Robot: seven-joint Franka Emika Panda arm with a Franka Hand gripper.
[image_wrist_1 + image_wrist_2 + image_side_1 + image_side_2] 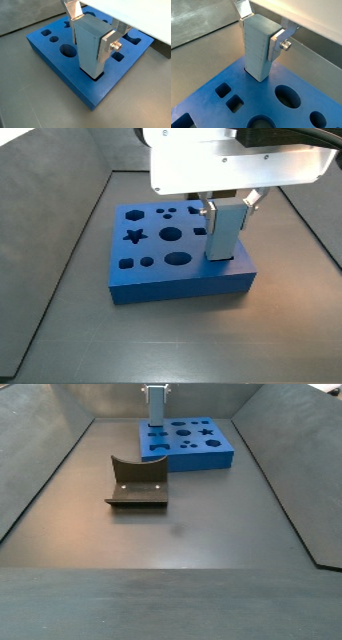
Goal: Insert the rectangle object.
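Note:
The rectangle object (90, 50) is a tall grey-blue bar that stands upright. Its lower end is just above a rectangular hole near one edge of the big blue block (60, 70). My gripper (91, 31) is shut on the bar's upper part, with one silver finger (109, 46) on each narrow side. Both wrist views show this, and the bar (258, 47) is over the block's corner region (251, 105). In a side view the bar (223, 231) stands at the block's right side under my gripper (227, 206). It also shows far off in a side view (156, 406).
The blue block (174, 253) has several shaped holes: a star, circles and squares. The dark fixture (138, 481) stands on the floor beside the block (187, 444). Grey sloped walls (40, 474) ring the floor.

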